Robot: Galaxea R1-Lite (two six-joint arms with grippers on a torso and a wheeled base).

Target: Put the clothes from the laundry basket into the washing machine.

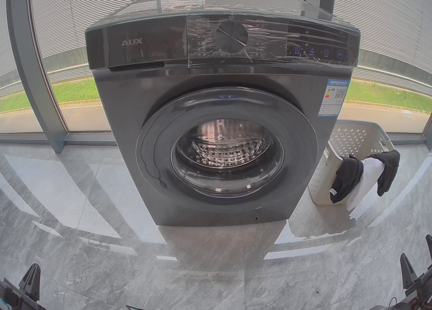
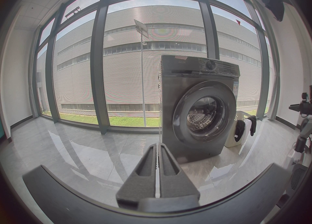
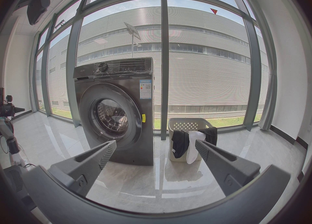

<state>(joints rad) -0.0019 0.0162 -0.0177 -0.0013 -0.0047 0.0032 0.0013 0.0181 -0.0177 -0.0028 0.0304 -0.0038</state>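
A grey front-loading washing machine [image 1: 225,99] stands on the floor in front of me, its round glass door [image 1: 227,156] shut. To its right sits a white laundry basket [image 1: 360,127] with black clothes [image 1: 345,178] and a white garment [image 1: 368,179] draped over its front rim. My left gripper [image 2: 157,146] is shut with nothing in it, low and well short of the machine. My right gripper [image 3: 154,142] is open and empty, far back from the basket [image 3: 187,124] and the clothes [image 3: 191,143]. Its fingertips [image 1: 407,270] poke in at the lower right of the head view.
The glossy grey tile floor [image 1: 90,216] lies open on both sides of the machine. Tall windows with dark frames [image 1: 31,68] run close behind the washer and the basket. In each wrist view my other arm is off to the side.
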